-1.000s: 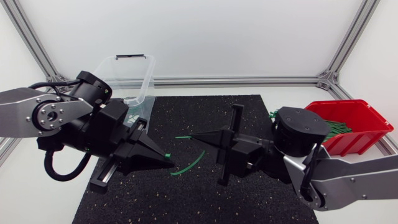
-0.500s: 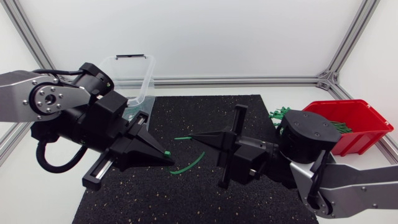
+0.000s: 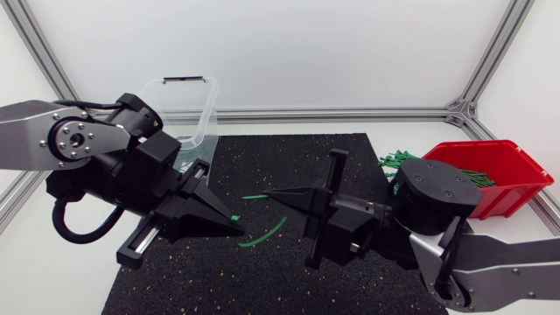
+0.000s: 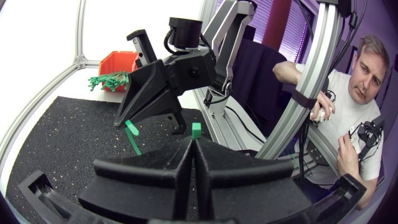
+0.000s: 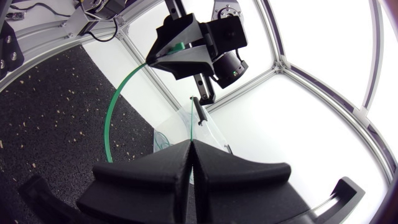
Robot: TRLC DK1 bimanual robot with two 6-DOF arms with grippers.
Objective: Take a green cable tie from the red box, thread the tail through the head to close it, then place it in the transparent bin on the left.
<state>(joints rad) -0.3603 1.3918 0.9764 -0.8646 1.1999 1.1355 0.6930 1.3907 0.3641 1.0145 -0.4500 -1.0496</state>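
Red plastic box (image 3: 516, 194): sitting at the worktop's right edge, toward the far corner. It is holding a heap of loose green cable ties (image 3: 477, 178), and a bunch is spilling over the rim on the side facing the mat.
Transparent plastic bin (image 3: 199, 98): standing open-topped at the far left of the worktop, just behind the left arm. Faint green loops are showing through its wall in the right wrist view, too thin to count.
Black speckled mat (image 3: 289, 157): lying across the worktop's middle, under both grippers.
Held green cable tie (image 3: 267, 232): hanging above the mat's middle, outside both containers, and bowing in an arc between the two grippers.
Left gripper (image 3: 234, 226): fingers are pressing fully together and pinching one end of the tie. A green stub is poking out past the tips in the left wrist view.
Right gripper (image 3: 269, 194): fingers are meeting along their whole seam and clamping the tie's other end. A short green length is sticking out beyond the tips toward the left gripper.
Gripper spacing: tips are pointing at each other, near but apart.
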